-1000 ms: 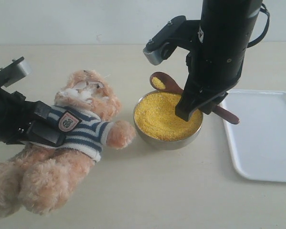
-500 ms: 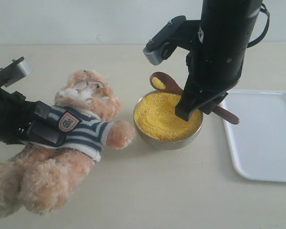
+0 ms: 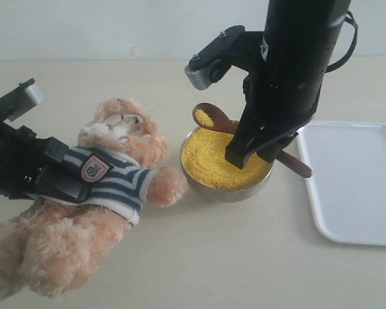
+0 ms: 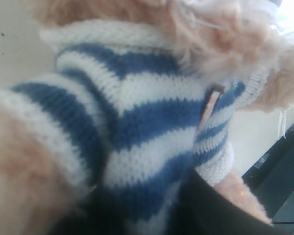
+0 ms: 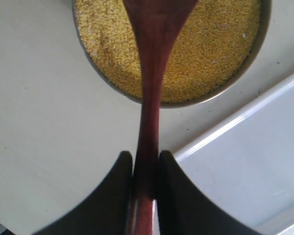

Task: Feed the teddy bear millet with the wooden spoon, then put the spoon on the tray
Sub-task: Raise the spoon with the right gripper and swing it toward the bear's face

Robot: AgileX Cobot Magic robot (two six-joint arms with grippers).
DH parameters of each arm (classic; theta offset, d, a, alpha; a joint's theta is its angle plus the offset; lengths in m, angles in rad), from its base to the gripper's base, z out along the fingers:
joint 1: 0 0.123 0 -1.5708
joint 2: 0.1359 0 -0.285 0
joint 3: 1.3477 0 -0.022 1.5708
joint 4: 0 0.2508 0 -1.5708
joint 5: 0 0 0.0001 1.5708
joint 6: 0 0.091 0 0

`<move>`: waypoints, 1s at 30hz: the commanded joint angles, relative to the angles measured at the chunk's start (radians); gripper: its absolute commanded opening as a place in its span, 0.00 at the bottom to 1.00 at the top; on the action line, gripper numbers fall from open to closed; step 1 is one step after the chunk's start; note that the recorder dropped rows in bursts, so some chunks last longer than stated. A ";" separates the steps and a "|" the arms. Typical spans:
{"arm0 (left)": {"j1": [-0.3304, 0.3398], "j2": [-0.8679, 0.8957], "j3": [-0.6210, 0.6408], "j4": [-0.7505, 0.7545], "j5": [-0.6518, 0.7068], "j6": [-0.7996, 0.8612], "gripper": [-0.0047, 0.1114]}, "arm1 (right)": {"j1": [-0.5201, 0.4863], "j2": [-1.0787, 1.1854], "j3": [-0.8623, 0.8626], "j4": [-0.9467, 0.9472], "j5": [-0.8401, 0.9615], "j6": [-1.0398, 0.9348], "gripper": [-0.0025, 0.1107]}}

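Observation:
The teddy bear [image 3: 109, 174] lies tilted on its back at the left, and my left gripper [image 3: 63, 181] is shut on its striped shirt [image 4: 137, 122]. One dark finger [image 4: 215, 208] presses into the knit. My right gripper [image 3: 249, 152] is shut on the handle of the wooden spoon [image 3: 209, 117], which hangs above the metal bowl [image 3: 226, 192] of millet [image 3: 215, 161]. Its round end carries a small heap of yellow grain and points toward the bear's face. From the right wrist, the spoon [image 5: 153, 58] runs out from the gripper [image 5: 146, 160] over the millet [image 5: 215, 44]. The tray [image 3: 357, 183] lies empty at the right.
The beige tabletop [image 3: 231, 257] runs out in front of the bowl and the bear. The tray's rim [image 5: 220, 128] lies just beside the bowl. A pale wall bounds the back of the table.
My right gripper has carried the loaded spoon a little to the left, toward the bear. The left arm has shifted the bear slightly right and lower.

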 commanded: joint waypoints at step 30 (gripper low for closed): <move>-0.101 -0.010 0.000 -0.076 0.010 -0.006 0.07 | 0.052 0.023 -0.076 0.111 -0.075 -0.046 0.02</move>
